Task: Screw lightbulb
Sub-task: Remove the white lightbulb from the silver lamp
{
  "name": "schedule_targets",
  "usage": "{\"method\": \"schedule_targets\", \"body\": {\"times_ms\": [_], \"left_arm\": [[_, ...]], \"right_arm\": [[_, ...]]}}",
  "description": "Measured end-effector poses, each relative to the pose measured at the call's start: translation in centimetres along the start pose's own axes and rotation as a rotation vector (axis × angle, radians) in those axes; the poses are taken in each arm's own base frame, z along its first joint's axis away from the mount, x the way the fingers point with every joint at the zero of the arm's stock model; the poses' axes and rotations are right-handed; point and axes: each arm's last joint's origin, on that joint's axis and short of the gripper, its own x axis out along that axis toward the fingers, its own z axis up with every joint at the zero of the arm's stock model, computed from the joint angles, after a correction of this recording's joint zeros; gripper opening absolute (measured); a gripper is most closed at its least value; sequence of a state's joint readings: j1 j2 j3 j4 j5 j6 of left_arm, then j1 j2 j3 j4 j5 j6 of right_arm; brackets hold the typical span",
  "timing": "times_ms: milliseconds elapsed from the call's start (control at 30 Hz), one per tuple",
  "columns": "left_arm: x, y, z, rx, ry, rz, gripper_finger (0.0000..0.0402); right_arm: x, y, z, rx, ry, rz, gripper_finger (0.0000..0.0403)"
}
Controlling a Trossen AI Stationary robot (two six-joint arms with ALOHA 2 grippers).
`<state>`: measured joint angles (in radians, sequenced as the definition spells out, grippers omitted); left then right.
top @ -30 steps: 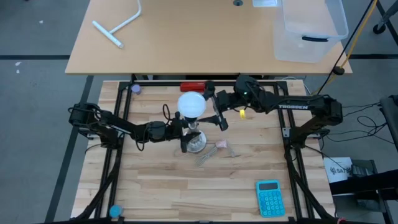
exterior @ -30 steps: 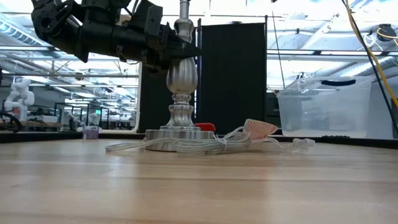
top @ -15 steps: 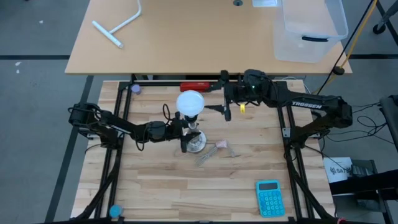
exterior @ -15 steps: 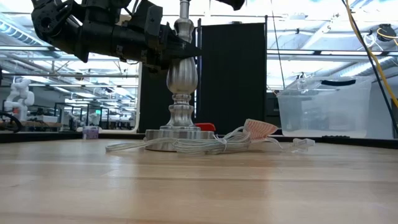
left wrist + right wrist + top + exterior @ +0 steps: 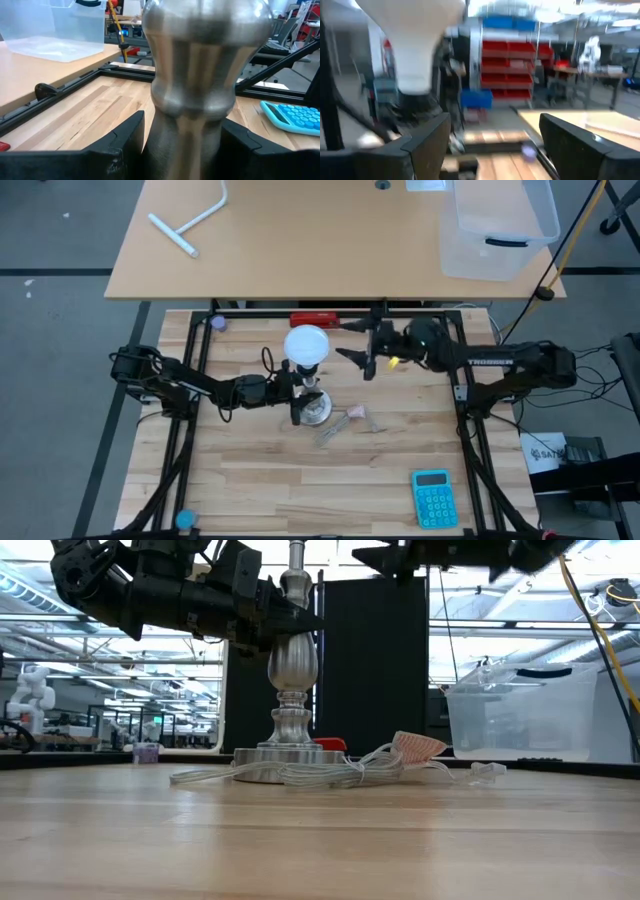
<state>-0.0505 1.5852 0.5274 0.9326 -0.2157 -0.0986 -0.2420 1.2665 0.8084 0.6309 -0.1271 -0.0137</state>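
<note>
Left gripper clamped the lamp stand steady; right gripper, jaws wide and empty, sat at the lightbulb's three o'clock.

past the wooden work table stands a second table with a light brown top. a clear plastic bin sits on its right end and a white t-shaped pipe lies near its left end. the floor is grey. in the low view the room behind is big and bright, with long ceiling lights and a tall dark panel. in the right wrist view there are red shelves and a blue box.
</note>
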Motion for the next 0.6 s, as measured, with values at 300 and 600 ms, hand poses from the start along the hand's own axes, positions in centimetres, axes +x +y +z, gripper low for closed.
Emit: {"method": "schedule_targets", "body": {"times_ms": [300,600], "left_arm": [[0.1,0.3,0.0,-0.002,-0.002,0.009,0.019],[0.1,0.4,0.0,-0.002,-0.001,0.011,0.019]], "right_arm": [[0.8,4.4,-1.7,0.054,-0.189,0.048,0.0297],[4.2,8.8,0.1,-0.07,-0.201,-0.155,0.0297]]}}
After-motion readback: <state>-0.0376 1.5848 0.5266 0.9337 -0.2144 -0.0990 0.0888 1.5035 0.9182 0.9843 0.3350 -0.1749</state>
